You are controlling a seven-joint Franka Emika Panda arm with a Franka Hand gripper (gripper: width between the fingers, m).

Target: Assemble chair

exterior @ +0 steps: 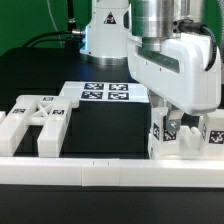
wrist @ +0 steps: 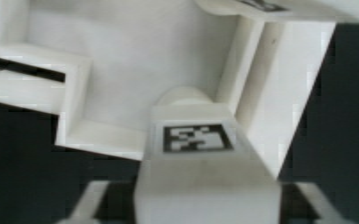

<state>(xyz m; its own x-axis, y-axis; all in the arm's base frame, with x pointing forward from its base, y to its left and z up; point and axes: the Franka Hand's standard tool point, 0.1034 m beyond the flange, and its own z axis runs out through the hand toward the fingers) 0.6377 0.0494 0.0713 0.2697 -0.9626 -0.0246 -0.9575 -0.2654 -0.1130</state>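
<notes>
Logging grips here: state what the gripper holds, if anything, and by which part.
Cannot be told. The gripper is down over a tagged white post, but whether its fingers clamp it does not show.

I can't tell how the jaws stand: the arm (exterior: 180,70) hides part of the chair pieces (exterior: 213,135); wrist view is blurred.

A black table (exterior: 100,128) – green backdrop (exterior: 22,18) behind it, a long white rail (exterior: 90,172) along its near edge, the marker board (exterior: 106,94) lying flat on it
</notes>
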